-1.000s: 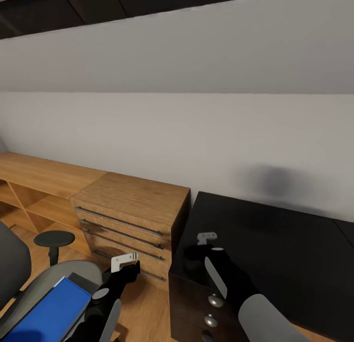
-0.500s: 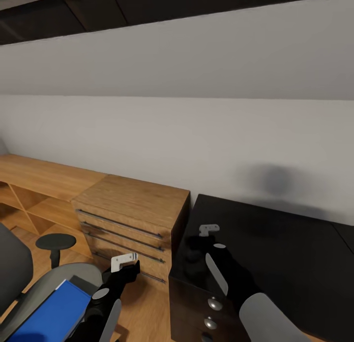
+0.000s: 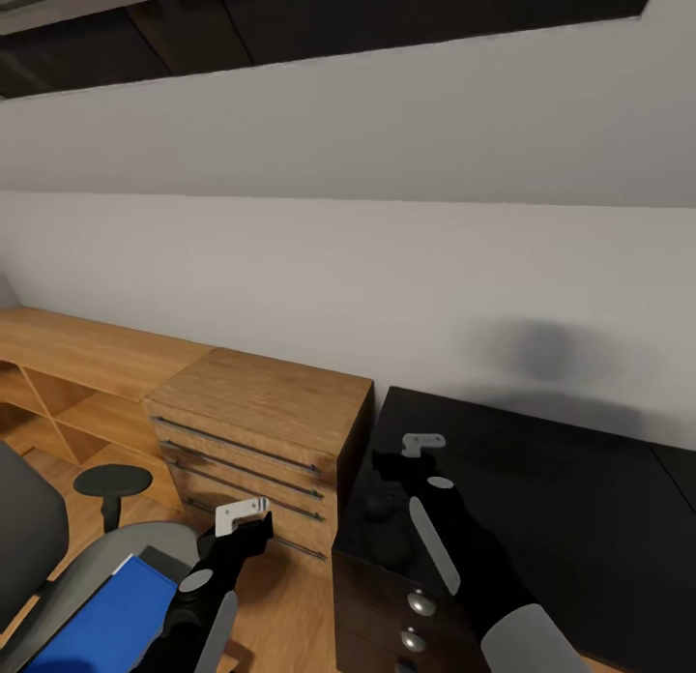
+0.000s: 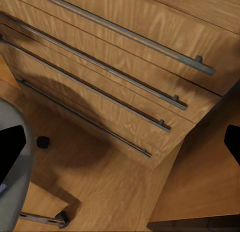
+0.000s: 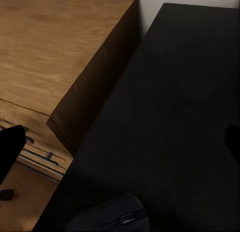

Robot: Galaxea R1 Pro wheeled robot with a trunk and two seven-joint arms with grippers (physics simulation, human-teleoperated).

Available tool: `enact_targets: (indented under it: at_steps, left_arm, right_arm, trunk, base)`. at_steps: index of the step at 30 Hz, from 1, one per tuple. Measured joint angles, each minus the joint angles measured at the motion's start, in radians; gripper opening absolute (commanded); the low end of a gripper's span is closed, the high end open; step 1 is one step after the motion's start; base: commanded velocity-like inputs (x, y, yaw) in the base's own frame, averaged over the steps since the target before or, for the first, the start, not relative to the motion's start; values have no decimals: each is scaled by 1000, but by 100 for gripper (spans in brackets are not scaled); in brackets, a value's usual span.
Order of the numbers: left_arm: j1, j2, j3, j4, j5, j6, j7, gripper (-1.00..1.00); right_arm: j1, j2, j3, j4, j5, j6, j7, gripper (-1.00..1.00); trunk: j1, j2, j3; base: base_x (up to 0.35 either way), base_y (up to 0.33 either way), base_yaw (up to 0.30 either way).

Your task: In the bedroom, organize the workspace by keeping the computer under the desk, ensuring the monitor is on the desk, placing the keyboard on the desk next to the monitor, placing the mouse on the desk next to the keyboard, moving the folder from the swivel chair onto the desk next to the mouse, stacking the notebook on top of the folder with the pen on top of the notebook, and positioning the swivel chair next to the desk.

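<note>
The folder (image 3: pixel 101 623) is seen lying flat on the seat of the swivel chair (image 3: pixel 39 547) at the lower left, not yet moved to the desk. Just beside it, the left claw (image 3: pixel 242 516) is held above the floor in front of the light-wood cabinet (image 3: pixel 261 412), its fingers spread wide with nothing between them; its place is hardly altered from a second ago. Further right, the right claw (image 3: pixel 423 444) has been carried a little farther in over the corner of the desk (image 3: pixel 561 499), also spread wide and empty. A dark rounded shape (image 5: pixel 107 221), the claw's own shadow or reflection, is seen under it on the black top. Compared with the earlier picture, the whole view has been tilted slightly upward, so chair and folder sit lower in it through camera motion alone. The folder is judged the likely next thing to be fetched.
</note>
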Motion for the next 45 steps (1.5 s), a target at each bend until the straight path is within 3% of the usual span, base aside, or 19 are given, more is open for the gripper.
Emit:
enact_targets:
  at_steps: [6, 7, 15, 16, 18, 19, 23, 28, 41, 45]
  left_arm:
    - [56, -1, -5, -99, 1, 3, 19, 100]
    - [87, 0, -38, -139, 3, 7, 21, 100]
    - [96, 2, -65, -149, 5, 10, 21, 100]
    - [97, -2, -87, -160, 7, 9, 20, 100]
    - [97, -17, -99, -193, 6, 8, 20, 100]
    - [97, -44, -104, -208, 7, 6, 19, 100]
    - [97, -56, -107, -214, 7, 6, 18, 100]
    - [97, -53, -103, -209, 4, 7, 19, 100]
    - [97, -41, -102, -183, 0, 5, 19, 100]
    - [97, -42, -107, -135, 0, 4, 21, 100]
  right_arm:
    - [14, 0, -24, -51, 0, 37, -27, 100]
    - [17, 2, -32, -74, -1, 44, -34, 100]
    - [26, 0, -41, -105, -21, 46, -39, 100]
    - [30, -1, -147, -56, -25, 39, -32, 100]
    - [31, -1, -208, -49, -26, 38, -33, 100]
    - [30, -1, -277, -47, -24, 38, -37, 100]
    - [31, 0, -330, -46, -26, 39, -38, 100]
    - [31, -1, -347, -48, -27, 38, -41, 100]
    - [31, -1, -346, -55, -25, 37, -41, 100]
    - [31, -1, -345, -54, -22, 37, -41, 100]
  trunk:
    - [-23, 42, 19]
    - [-27, 49, 22]
    - [-27, 49, 22]
    - [-27, 49, 22]
    - [-27, 49, 22]
    - [-27, 49, 22]
    - [-27, 49, 22]
    - [-27, 49, 23]
    - [-27, 49, 27]
    - [-27, 49, 28]
  base:
    - [0, 0, 0]
    - [0, 0, 0]
    - [0, 0, -30]
    - [0, 0, -256]
    - [0, 0, -275]
    - [0, 0, -283]
    - [0, 0, -286]
    - [0, 0, -288]
    - [0, -101, -289]
    - [0, -172, -288]
